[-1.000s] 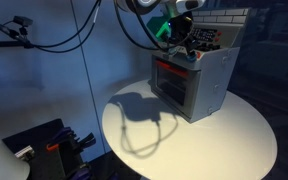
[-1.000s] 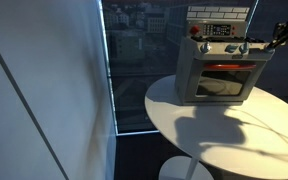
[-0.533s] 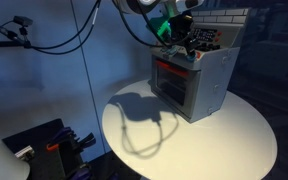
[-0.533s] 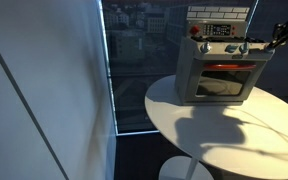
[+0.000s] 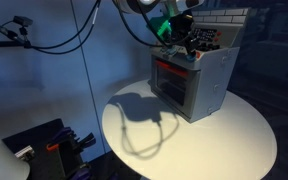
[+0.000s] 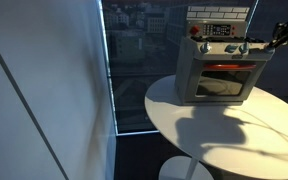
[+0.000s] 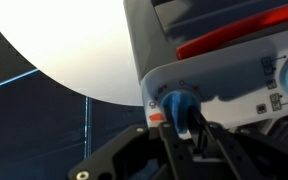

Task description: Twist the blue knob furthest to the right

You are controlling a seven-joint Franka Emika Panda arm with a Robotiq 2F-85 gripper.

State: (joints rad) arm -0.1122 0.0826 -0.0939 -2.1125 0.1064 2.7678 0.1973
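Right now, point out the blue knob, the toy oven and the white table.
blue knob (image 7: 178, 101): wrist view, rounded head
toy oven (image 5: 216, 85): exterior view, grey side wall
white table (image 5: 234, 140): exterior view, bare top

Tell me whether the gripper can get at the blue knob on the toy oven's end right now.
Probably yes: in the wrist view the gripper sits right at the blue knob and seems to straddle it, with nothing in between. Whether it is clamped on the knob cannot be told.
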